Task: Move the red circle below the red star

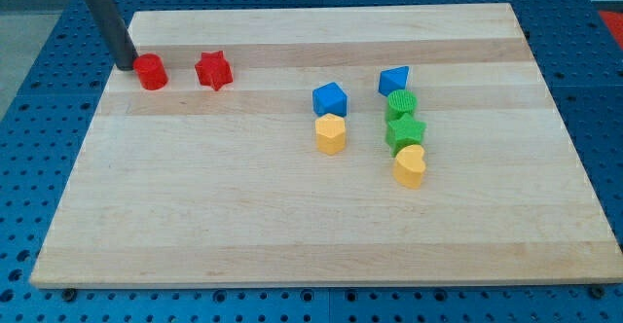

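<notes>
The red circle (151, 72) sits near the board's upper left. The red star (213, 70) lies just to its right, a small gap apart, at about the same height in the view. My rod comes down from the view's top left, and my tip (128, 66) rests on the board right at the red circle's left side, touching or nearly touching it.
A blue block (330, 98) sits above a yellow block (331, 133) mid-board. To the right, a blue block (394, 79), a green circle (401, 105), a green star (406, 131) and a yellow heart (410, 165) form a column. The wooden board (292, 216) lies on a blue perforated table.
</notes>
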`<action>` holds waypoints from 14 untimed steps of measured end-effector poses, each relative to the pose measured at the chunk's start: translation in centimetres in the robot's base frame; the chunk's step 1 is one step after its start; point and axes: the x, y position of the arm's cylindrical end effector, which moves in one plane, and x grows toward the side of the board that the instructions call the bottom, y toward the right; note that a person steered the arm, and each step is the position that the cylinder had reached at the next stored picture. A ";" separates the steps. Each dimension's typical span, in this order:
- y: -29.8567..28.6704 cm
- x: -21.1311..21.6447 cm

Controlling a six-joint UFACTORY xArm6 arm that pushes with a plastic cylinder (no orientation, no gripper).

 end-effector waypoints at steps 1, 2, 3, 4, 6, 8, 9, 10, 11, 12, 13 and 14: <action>0.9 0.5; 1.7 0.5; 3.0 0.3; 4.1 0.3; 4.3 4.3; 4.7 6.0; 5.2 6.1; 7.3 6.1; 8.1 6.1; 8.1 6.1; 9.0 6.1; 9.0 6.1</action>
